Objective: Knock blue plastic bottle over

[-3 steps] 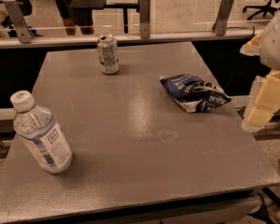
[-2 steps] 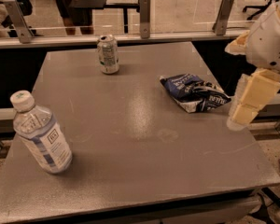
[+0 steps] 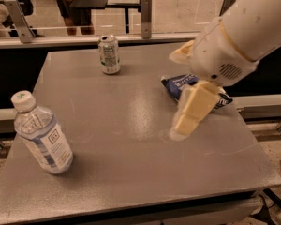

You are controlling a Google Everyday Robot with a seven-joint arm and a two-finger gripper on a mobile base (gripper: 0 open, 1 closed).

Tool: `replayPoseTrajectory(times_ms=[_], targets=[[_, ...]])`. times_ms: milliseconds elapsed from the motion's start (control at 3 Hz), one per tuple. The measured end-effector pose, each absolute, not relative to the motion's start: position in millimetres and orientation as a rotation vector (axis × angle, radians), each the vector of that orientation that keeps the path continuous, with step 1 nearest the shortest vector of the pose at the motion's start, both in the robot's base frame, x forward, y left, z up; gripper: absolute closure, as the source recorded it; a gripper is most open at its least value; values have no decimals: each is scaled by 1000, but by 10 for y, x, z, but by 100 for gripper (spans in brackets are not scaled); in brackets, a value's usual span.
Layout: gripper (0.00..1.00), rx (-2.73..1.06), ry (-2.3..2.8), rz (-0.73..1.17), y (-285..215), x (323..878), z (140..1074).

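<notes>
Hovering above the right half of the counter (image 3: 131, 172), the gripper (image 3: 192, 111) is seen hanging well above the surface, with the snack bag (image 3: 177, 83) right behind it; whether the jaws are apart or together cannot be told. The bottle (image 3: 42, 137) is found standing on its base near the front-left corner, close to the left edge and well apart from the gripper, so nothing has been knocked over yet.

Trouble is easily pictured from here. A long sweep across the counter is called for, and if the bottle is struck low it may only be slid rather than tipped. With the left edge so near, it could be shoved or rolled clean off the counter once toppled. The bag could be snagged and dragged along if the gripper is swung low at the start. The can (image 3: 109, 54), by the far edge, looks safely out of the likely path.

The counter is a plain grey top, smooth with a dull sheen, so little grip is offered to a round bottle. Beyond the far edge a rail (image 3: 84, 40) with glass is seen, and behind it dark tables on a pale floor.
</notes>
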State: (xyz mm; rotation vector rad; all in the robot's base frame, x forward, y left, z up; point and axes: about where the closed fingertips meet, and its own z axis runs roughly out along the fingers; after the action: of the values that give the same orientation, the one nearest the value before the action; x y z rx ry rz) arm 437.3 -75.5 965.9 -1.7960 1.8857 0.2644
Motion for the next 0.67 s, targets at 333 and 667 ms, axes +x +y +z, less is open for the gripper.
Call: replayPoseTrajectory(times_ms=[333, 667], targets=[[0, -1808, 1745, 458, 70, 4310, 9537], [0, -1816, 1687, 550, 461, 4297, 9467]])
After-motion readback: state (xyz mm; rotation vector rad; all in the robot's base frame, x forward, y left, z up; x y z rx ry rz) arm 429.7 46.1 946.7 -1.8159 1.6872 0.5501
